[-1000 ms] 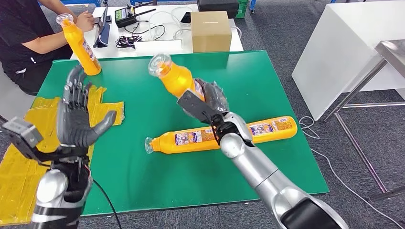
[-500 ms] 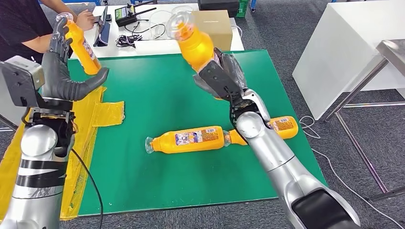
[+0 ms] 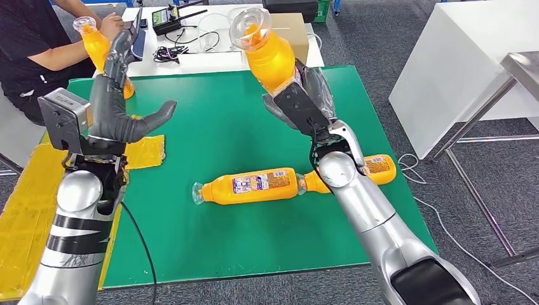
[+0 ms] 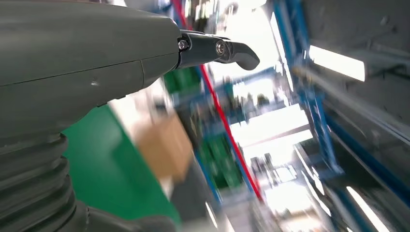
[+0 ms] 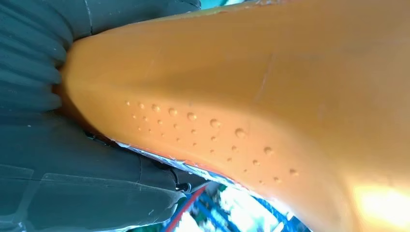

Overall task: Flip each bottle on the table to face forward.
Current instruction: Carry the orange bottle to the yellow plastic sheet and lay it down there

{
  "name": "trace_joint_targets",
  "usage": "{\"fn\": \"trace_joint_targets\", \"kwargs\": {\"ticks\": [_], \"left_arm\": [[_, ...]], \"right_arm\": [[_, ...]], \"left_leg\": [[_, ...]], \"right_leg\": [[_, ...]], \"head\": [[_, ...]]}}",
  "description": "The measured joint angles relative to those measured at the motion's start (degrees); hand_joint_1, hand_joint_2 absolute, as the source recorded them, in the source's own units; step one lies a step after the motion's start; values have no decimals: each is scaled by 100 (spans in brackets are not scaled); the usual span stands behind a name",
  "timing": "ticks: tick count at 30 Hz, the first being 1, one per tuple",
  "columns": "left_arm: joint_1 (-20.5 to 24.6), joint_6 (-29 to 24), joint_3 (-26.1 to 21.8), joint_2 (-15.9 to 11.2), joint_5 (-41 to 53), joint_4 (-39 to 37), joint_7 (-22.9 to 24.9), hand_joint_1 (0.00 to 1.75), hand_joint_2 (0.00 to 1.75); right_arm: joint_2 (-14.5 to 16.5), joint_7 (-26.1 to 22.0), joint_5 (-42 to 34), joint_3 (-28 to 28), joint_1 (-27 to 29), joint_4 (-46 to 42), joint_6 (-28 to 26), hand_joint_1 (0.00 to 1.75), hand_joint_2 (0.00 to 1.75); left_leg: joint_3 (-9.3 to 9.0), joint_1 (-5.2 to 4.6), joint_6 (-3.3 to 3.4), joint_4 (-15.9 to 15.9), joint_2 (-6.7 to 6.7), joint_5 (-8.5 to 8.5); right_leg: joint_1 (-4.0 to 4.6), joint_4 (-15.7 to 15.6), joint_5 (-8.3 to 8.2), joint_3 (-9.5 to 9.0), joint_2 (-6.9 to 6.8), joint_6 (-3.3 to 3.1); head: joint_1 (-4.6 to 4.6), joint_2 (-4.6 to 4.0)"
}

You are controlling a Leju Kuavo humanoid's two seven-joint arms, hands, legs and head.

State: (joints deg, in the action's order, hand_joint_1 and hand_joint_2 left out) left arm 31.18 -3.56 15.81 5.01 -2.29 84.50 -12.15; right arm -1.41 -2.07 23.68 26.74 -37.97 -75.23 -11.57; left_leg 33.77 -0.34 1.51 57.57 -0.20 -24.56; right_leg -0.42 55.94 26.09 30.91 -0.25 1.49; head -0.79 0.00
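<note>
Left hand (image 3: 117, 117) swung inward; held bottle (image 3: 270, 57) stays cap-up.

the right silver arm reaches up and forward, its dark grey hand (image 3: 299, 95) wrapped around a raised orange plastic bottle (image 3: 267, 54). the left silver arm is bent upright, its dark grey hand (image 3: 114, 105) lifted with fingers apart, holding nothing.

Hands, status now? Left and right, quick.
Left hand: open, raised, holding nothing.
Right hand: holding an orange bottle lifted above the green table.
</note>
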Motion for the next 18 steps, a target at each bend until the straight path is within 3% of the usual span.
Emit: {"fn": "trace_joint_targets", "kwargs": {"ticks": [9,13,18], "left_arm": [[-394,367,246,223,-1325,93,39,0,175],[-395,418,266,223,-1492,93,72,0,175],[-396,331,270,223,-1416,101,36,0,175]], "right_arm": [[725,228,679,401,-572,797,-364,165,175],[1127,290,764,587,-888,1246,-503,165,175],[1386,246,538,661,-1036,1560,-527,166,175]], "left_leg": [[1,1,-1,0,3,1],[1,3,-5,-1,1,4],[3,2,-6,-1,0,4]], "right_leg": [[1,6,0,4,2,0],[2,10,0,8,1,0],[1,11,0,8,1,-1]], "head": [[1,0],[0,0],[1,0]]}}
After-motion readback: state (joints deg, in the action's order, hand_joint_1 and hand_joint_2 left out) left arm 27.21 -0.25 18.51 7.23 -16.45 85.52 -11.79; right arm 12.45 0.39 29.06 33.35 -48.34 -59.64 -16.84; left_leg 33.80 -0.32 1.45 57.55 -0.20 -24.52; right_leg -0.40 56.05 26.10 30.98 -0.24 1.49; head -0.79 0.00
